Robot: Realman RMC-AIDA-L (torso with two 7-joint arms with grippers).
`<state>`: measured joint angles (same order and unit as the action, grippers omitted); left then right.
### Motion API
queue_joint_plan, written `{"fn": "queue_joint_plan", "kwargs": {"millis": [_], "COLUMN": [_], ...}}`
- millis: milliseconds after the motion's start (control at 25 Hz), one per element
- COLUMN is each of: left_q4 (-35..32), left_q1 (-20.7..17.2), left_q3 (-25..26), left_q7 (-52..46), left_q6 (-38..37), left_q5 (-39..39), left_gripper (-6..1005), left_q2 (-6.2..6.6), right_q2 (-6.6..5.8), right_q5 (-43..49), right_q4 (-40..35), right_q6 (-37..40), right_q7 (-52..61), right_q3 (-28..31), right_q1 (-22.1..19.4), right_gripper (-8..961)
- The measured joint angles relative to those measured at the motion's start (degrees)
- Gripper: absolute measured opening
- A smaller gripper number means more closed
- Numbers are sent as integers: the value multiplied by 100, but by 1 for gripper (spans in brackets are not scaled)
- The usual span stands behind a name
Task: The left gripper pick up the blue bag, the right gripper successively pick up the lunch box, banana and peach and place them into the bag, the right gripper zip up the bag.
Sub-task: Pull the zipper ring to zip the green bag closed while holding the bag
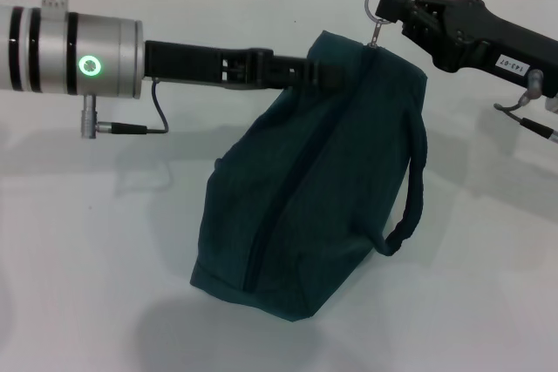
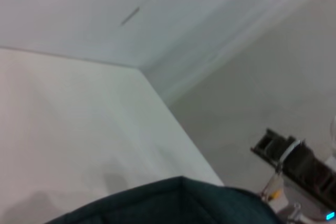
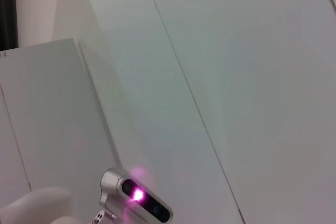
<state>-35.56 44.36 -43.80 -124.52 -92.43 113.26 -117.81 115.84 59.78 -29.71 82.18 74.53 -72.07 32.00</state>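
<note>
Bright, even overhead light washes out the white surface [image 1: 105,241]. The blue bag [image 1: 305,180] casts a soft shadow toward the camera. The left wrist view is blurry; the right wrist view shows a purple-pink flare.

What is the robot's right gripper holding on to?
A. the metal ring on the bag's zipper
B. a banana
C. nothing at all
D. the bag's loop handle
A. In the head view the right gripper is pinched on the metal ring zipper pull at the top corner of the blue bag, while the loop handle hangs free and the left gripper is open beside the bag.
</note>
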Motion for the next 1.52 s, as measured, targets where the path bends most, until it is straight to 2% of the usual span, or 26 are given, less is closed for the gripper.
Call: {"fn": "queue_joint_plan", "kwargs": {"millis": [160,600,800,1520], "left_q4": [-69,-74,-74,-75], "left_q1": [-9,-6,-6,-127], "left_q3": [-163,-153,-154,-182], "left_q7": [-28,-21,-5,240], "left_q6": [7,34,41,-135], "left_q5": [-19,-40,-61,-290], "left_gripper": [670,469,342,191], "left_q2": [2,-9,-5,-20], "right_q2": [0,0,6,-20], "right_q5": [-2,-5,-80,-782], "right_q4": [0,0,41,768], "right_q6": [1,0,1,268], "right_q7": [0,0,0,57], "right_q3": [0,0,0,49], "right_q1": [-7,-67,-81,-147], "right_gripper": [10,10,11,11]}}
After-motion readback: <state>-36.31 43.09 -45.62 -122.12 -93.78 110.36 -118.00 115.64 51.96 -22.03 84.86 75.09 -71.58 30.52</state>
